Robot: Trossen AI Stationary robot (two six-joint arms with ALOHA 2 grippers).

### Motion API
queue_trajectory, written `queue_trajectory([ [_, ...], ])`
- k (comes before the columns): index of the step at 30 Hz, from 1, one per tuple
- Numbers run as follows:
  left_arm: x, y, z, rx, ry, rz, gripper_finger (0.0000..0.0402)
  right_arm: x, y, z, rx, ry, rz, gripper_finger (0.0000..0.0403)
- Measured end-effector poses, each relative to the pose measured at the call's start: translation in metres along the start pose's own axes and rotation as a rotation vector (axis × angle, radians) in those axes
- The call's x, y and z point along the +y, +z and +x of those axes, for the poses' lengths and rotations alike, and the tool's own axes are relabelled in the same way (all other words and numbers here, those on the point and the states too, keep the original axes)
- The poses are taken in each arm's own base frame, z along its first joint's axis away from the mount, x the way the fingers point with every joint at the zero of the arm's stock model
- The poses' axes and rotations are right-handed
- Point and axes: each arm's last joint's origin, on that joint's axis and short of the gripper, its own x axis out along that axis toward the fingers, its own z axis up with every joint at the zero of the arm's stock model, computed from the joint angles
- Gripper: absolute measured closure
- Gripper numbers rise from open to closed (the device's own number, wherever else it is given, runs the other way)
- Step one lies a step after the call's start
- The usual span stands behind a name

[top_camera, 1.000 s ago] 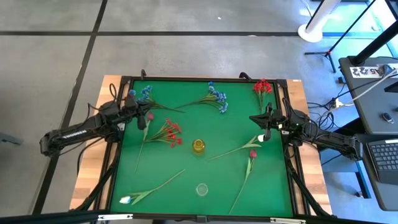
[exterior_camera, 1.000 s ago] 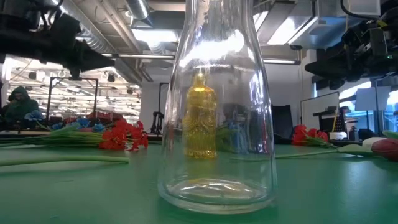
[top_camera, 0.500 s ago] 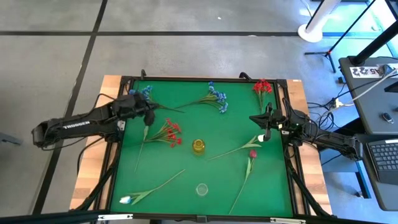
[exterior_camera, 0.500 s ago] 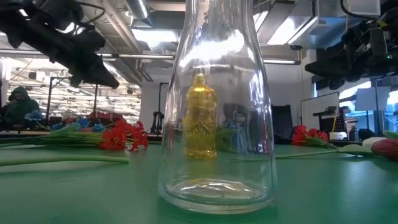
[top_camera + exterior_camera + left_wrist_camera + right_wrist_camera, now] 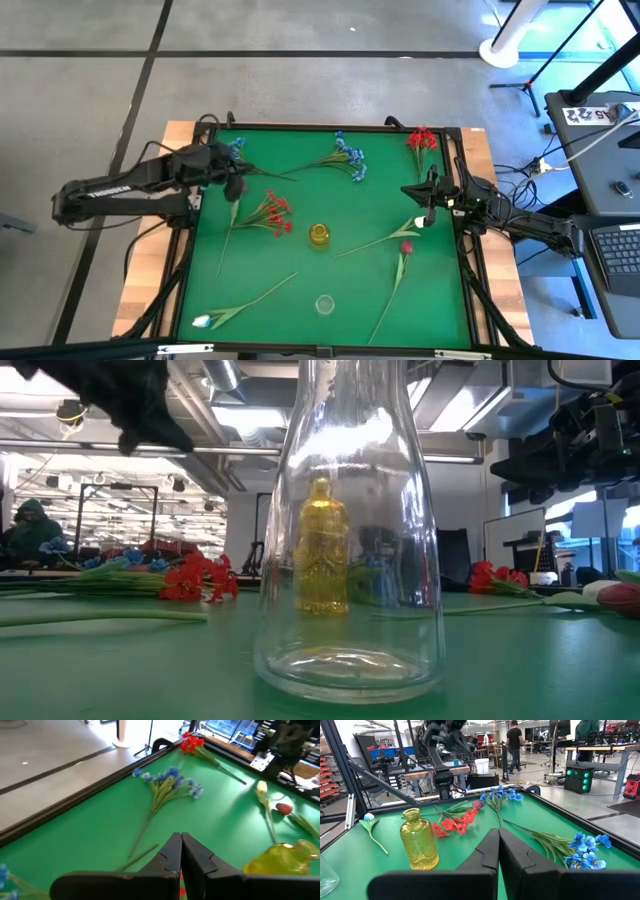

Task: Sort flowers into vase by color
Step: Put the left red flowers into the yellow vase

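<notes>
Flowers lie flat on the green table point(image 5: 300, 275): blue sprays point(image 5: 232, 149) point(image 5: 350, 158), red sprays point(image 5: 423, 139) point(image 5: 274, 212), a white bud point(image 5: 418, 222), a pink bud point(image 5: 406, 247) and a pale bud point(image 5: 203, 321). A yellow vase point(image 5: 319, 235) stands mid-table and a clear glass vase point(image 5: 324, 304) nearer the front. My left gripper point(image 5: 237, 186) hangs shut above the far left, over a thin stem point(image 5: 227, 238) whose head it hides. My right gripper point(image 5: 429, 212) is shut at the right edge, beside the white bud.
A black raised frame point(image 5: 330, 127) rims the table. In the low view the clear vase point(image 5: 345, 530) fills the middle, with the yellow vase point(image 5: 323, 550) behind it. People point(image 5: 512, 747) and benches show in the room beyond.
My left gripper has risen well above the table and tipped nose-down, staying shut and over the far-left part of the table. No flower or vase has moved.
</notes>
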Motion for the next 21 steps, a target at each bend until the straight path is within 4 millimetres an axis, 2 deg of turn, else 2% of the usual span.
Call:
queue_trajectory([
  [4, -0.010, 0.008, -0.010, 0.109, -0.010, -0.019, 0.0401, 0.000, 0.000, 0.000, 0.000, 0.000, 0.000, 0.0393],
  [8, -0.018, -0.003, -0.003, 0.225, -0.013, -0.052, 0.0392, 0.000, 0.000, 0.000, 0.000, 0.000, 0.000, 0.0393],
  [12, -0.028, -0.020, 0.010, 0.386, 0.018, -0.078, 0.0347, 0.000, 0.000, 0.000, 0.000, 0.000, 0.000, 0.0393],
  [21, -0.050, -0.049, 0.029, 0.638, 0.054, 0.084, 0.0230, 0.000, 0.000, 0.000, 0.000, 0.000, 0.000, 0.0393],
])
